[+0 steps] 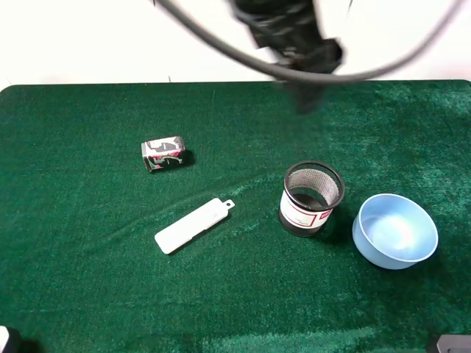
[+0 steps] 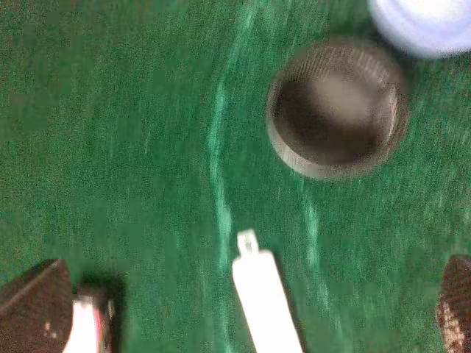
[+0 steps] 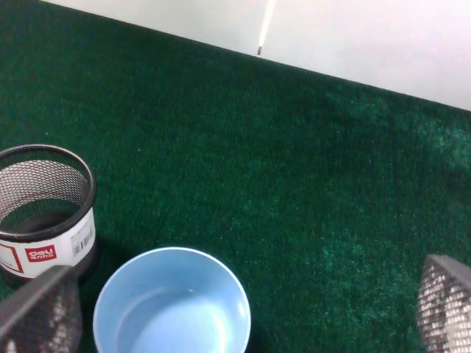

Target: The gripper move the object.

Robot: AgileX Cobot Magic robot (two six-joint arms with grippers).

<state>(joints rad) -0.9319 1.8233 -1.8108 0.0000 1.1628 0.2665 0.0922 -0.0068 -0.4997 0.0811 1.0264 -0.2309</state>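
Green felt covers a wide table (image 1: pixel 88 294), with a pale wall behind its far edge. Above that far edge, right of centre, hangs a blurred black arm trailing thick cables; it belongs to the left gripper (image 2: pixel 243 309), whose camera looks down with fingers spread wide and nothing between them. Its picture is smeared, probably from motion. The right gripper (image 3: pixel 243 316) also stands open and empty, low at the near right, fingertips framing bare felt.

A light blue bowl (image 1: pixel 394 231) sits upright at the right. Just left of it, close but apparently not touching, stands the object (image 1: pixel 312 198), a round black mesh pen cup, mouth up, white label with a red mark facing near. Upright and free on most sides, it looks easy to grasp from above. A flat white case (image 1: pixel 193 225) lies slantwise near centre. Farther left rests a small black-pink box (image 1: pixel 163 153).
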